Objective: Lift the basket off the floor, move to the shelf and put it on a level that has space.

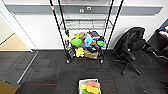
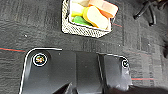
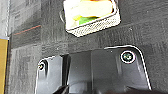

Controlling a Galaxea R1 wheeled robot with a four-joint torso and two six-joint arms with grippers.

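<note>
The basket [image 1: 80,86], cream-white and woven, stands on the floor [image 1: 50,72] of dark grey carpet at the near middle of the head view, holding orange, yellow and green soft items. Straight ahead against the wall stands the shelf [image 1: 60,32], a black-posted wire rack on casters. Its level [image 1: 85,24] is a bare silvery grid above a tier piled with colourful toys [image 1: 85,42]. The left wrist view shows the basket [image 2: 82,30] on the carpet a short way beyond my left gripper [image 2: 87,90]. In the right wrist view the basket [image 3: 97,25] likewise lies beyond my right gripper [image 3: 95,90].
A black office chair [image 1: 132,47] stands right of the shelf. A brown cardboard box [image 1: 6,88] sits at the near left. Tan wooden flooring [image 1: 12,42] shows through a doorway at the left, behind a metal floor strip [image 1: 27,67]. Open carpet lies between basket and shelf.
</note>
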